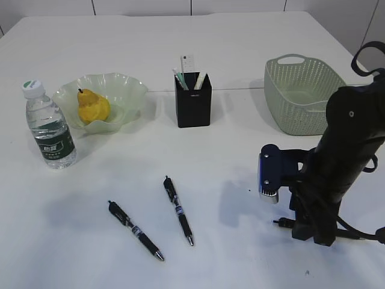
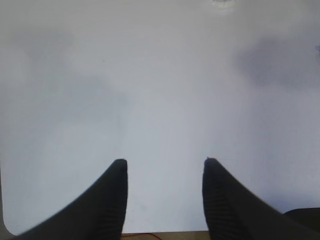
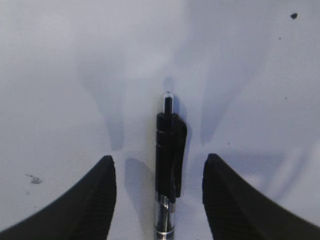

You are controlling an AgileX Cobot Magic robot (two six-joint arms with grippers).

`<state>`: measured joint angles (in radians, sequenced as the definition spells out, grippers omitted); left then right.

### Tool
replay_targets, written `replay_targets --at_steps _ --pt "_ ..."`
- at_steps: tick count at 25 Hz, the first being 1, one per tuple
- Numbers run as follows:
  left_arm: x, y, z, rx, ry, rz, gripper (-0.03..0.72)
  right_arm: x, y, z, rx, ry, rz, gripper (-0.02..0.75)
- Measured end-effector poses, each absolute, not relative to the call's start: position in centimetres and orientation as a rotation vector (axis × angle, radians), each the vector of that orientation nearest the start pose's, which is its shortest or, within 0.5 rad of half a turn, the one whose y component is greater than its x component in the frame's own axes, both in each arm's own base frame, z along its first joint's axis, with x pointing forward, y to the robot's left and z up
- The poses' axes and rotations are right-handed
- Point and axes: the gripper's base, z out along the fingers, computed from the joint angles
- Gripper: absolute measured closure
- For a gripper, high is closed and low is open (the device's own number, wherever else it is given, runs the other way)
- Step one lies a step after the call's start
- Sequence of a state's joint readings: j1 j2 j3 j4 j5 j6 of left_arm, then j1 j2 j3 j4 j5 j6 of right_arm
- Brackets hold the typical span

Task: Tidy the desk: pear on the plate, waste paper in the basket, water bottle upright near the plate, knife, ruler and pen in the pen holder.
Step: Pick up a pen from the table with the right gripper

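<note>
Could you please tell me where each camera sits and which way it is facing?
Exterior view: above the desk's near edge, slanting down to the pen holder and basket; only the right arm shows.
Left wrist view: on the left arm, looking down past the open left claw at bare desk.
Right wrist view: on the right arm, looking down past the open right claw at a pen between its fingers.
Shared: the white desk; that pen shows outside too, partly hidden.

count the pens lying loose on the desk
3 show in the exterior view, two of them front-centre: left pen, right pen. A pen under the right gripper, seen in its wrist view, is the third, partly hidden by the gripper.
</note>
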<state>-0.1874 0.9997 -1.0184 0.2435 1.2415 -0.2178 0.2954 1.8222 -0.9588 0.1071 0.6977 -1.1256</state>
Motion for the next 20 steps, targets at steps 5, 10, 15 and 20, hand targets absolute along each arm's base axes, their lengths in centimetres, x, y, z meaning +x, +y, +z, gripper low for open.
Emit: replay_targets --at_steps 5,10,15,20 --pt "16.59 -1.03 34.98 -0.003 2.661 0.206 0.347 29.7 9.68 13.64 -1.868 2.355 0.029 0.297" --pt "16.59 -1.03 34.98 -0.003 2.661 0.206 0.347 29.65 9.62 13.46 -1.866 2.348 0.018 0.297" --pt "16.59 -1.03 34.98 -0.003 2.661 0.206 0.347 29.62 9.59 13.32 -1.861 2.34 0.008 0.297" --pt "16.59 -1.03 34.98 -0.003 2.661 0.206 0.347 29.72 9.61 12.91 -1.862 2.344 0.009 0.297"
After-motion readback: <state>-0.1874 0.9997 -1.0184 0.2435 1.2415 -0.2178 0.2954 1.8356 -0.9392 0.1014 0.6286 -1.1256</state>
